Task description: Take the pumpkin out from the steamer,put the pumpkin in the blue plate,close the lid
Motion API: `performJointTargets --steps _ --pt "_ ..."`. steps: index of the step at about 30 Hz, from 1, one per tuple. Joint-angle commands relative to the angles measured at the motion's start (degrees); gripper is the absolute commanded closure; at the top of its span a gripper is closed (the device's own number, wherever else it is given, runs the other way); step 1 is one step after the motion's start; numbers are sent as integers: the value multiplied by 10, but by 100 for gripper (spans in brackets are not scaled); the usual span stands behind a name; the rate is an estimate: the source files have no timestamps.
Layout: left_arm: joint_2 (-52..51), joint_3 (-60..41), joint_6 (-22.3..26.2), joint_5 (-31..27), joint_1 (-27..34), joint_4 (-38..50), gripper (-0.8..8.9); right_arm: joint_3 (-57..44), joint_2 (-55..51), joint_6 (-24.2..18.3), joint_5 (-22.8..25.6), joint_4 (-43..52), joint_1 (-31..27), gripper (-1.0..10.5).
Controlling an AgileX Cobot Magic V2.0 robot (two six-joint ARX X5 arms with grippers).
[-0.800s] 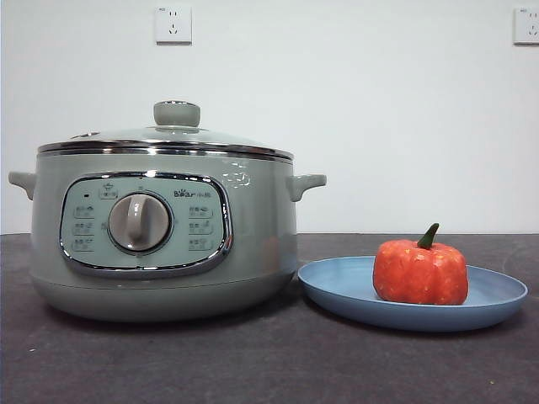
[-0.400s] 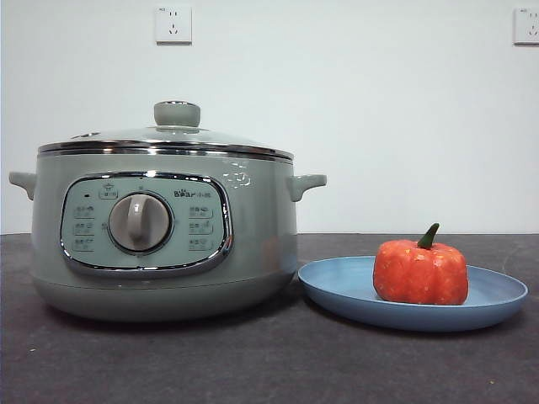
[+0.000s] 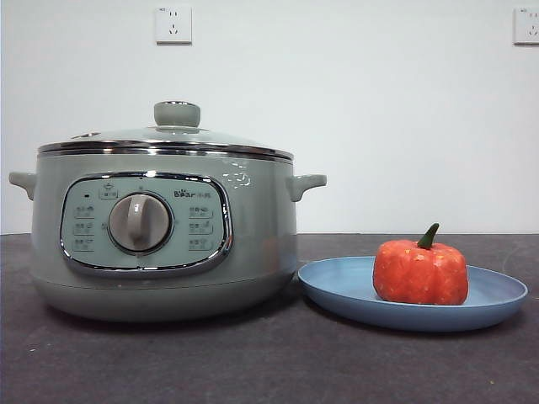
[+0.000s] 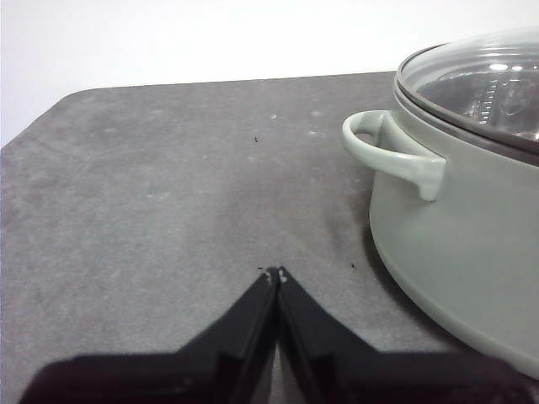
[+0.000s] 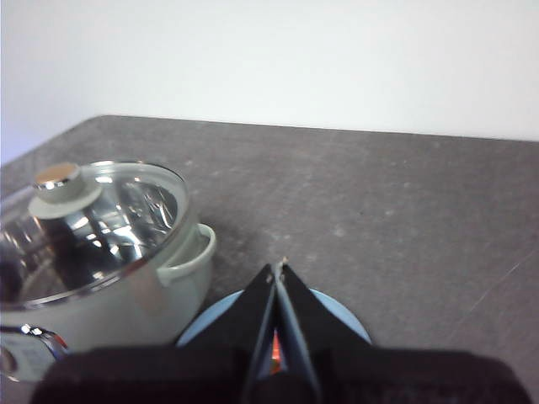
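— Front view first: what sits on the left?

— The steamer [image 3: 164, 231]. It is a big pale green pot on the dark table [image 3: 253, 362]. The lid [image 3: 168, 139] is on top of it, flat and shut, with its green knob [image 3: 177, 113] in the middle. A round dial [image 3: 139, 222] is on the front of the pot.

— And to the right of it?

— The blue plate [image 3: 354, 290]. Its rim is just beside the pot. I cannot tell if they touch. The pumpkin [image 3: 420, 271] sits on the plate, upright, with its green stem on top. Two wall sockets [image 3: 173, 24] are up on the white wall behind.

— Where is your left gripper [image 4: 274, 273]?

— It hangs over the bare table, next to the pot's side handle [image 4: 389, 151]. My two black jaws are pressed tight together. Nothing is between them.

— And your right gripper [image 5: 278, 268]?

— It hangs above the blue plate, beside the pot. From there I see the lid from above, shiny inside. These jaws are pressed together too, and they hold nothing. A tiny bit of orange shows below them.
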Motion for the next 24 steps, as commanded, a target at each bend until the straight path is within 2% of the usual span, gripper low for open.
performJointTargets --steps 1,4,9,12,18,24 --pt "-2 -5 -5 2 2 -8 816 -21 -35 -58 14 -4 -12 963" --pt "-2 -5 -5 1 2 -9 816 -75 -80 -65 -7 18 -57 963" --pt "-2 -5 -5 2 2 -9 817 -210 -148 -63 -111 100 -150 963" --pt "-2 -5 -5 1 2 -9 816 -277 -174 -56 -142 139 -174 963" --pt "-2 -5 -5 1 2 -9 817 -348 -212 -38 -140 146 -187 963" --pt "-2 -5 -5 2 2 -9 816 -358 -220 -36 -137 148 -187 963"
